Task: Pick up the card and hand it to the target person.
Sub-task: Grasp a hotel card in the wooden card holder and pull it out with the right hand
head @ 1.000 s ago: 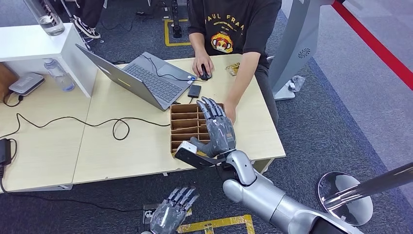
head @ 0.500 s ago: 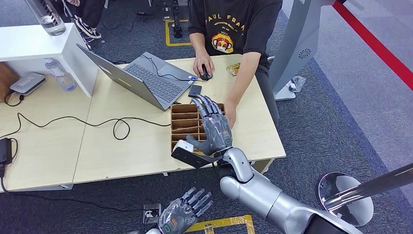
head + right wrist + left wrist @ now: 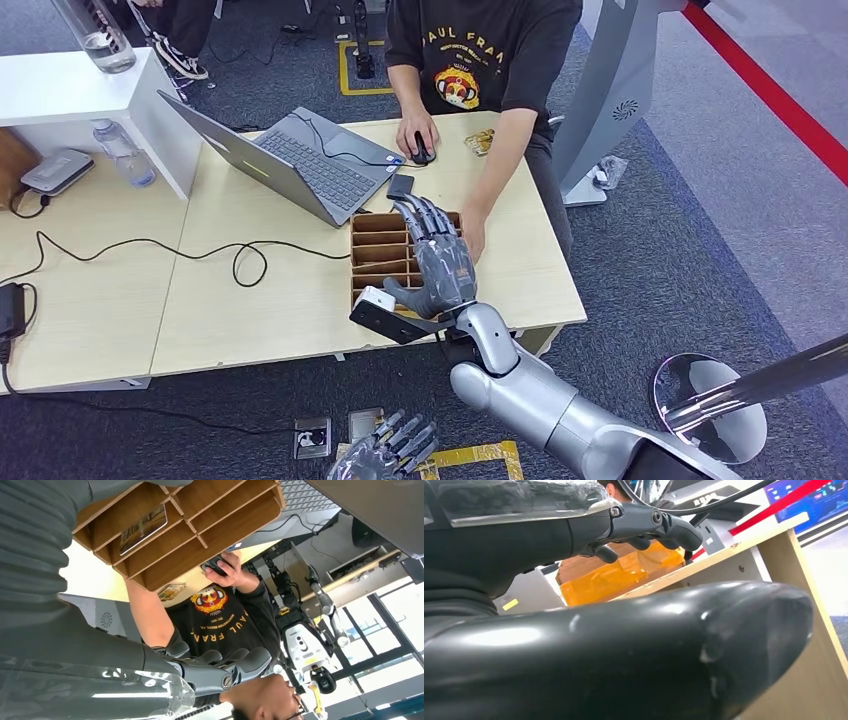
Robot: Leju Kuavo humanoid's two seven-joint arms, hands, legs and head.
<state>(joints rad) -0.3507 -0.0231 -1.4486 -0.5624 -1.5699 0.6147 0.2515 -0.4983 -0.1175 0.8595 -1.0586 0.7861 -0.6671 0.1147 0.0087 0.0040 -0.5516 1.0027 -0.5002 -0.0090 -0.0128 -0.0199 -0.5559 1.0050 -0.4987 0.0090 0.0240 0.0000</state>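
Inside one slot of the wooden divider box (image 3: pixel 165 535) stands the card (image 3: pixel 143 522), on edge, with a printed picture face and not yet gripped. Over that box the right hand (image 3: pixel 440 262) hovers with fingers spread and empty, so the pick-up step is at hand; next it likely must lower and pinch the card. Below the box, off the desk (image 3: pixel 250 290), the left hand (image 3: pixel 390 452) hangs spread, holding nothing.

The head view is evenly and brightly lit, with soft shadows. Window glare is seen in the right wrist view. Close parts are blurred in both wrist views.
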